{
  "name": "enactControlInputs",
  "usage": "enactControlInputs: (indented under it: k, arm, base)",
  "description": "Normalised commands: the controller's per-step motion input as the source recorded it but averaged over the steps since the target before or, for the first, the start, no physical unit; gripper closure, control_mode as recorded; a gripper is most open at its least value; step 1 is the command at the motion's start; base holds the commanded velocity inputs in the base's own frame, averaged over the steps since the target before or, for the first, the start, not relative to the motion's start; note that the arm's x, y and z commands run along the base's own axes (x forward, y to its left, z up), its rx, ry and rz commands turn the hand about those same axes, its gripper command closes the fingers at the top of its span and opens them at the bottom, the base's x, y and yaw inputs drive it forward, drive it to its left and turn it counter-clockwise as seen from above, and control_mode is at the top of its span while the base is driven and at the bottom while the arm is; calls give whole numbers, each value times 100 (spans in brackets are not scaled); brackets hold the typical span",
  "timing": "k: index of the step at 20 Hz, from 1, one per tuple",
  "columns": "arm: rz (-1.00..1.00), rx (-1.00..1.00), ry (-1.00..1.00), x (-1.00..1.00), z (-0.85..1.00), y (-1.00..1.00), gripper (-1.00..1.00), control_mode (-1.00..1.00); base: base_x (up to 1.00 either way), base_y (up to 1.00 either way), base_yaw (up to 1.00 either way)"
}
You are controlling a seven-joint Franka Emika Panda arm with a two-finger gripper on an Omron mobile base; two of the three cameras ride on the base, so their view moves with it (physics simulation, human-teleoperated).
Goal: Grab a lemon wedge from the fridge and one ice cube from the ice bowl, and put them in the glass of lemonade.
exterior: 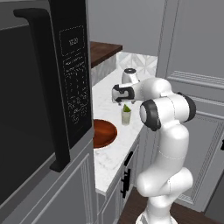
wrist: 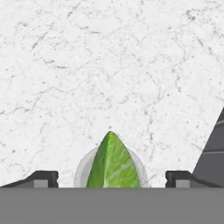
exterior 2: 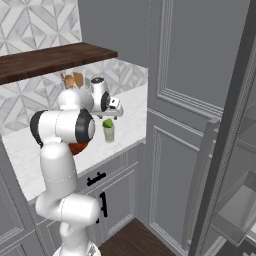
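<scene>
The glass of lemonade stands on the white marble counter, with the yellow-green lemon wedge sticking point-up out of its mouth. My gripper hovers straight above the glass, open. Its fingertips stand wide to either side of the wedge without touching it. The reddish-brown ice bowl sits just left of the glass, partly behind my arm in the right base view. The ice cube is hidden. The fridge stands open at the far right, its bar handle toward me.
A black microwave looms close on the left. A dark wooden shelf hangs over the counter, with a crock of wooden spoons below it by the wall. A tall panelled cabinet bounds the counter's right end.
</scene>
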Motion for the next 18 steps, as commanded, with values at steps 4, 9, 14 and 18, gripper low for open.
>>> enactControlInputs:
  k: [4, 9, 14, 18]
  arm:
    - [0, 0, -2, -14, 2, 0, -100, -100]
    - [0, 5, -3, -39, 19, -4, -100, -100]
    - [0, 6, -7, -41, 31, -1, -100, -100]
    - [0, 7, -2, -45, 31, -8, -100, -100]
  base:
    - [0, 0, 0]
    - [0, 0, 0]
    - [0, 0, 0]
    - [0, 0, 0]
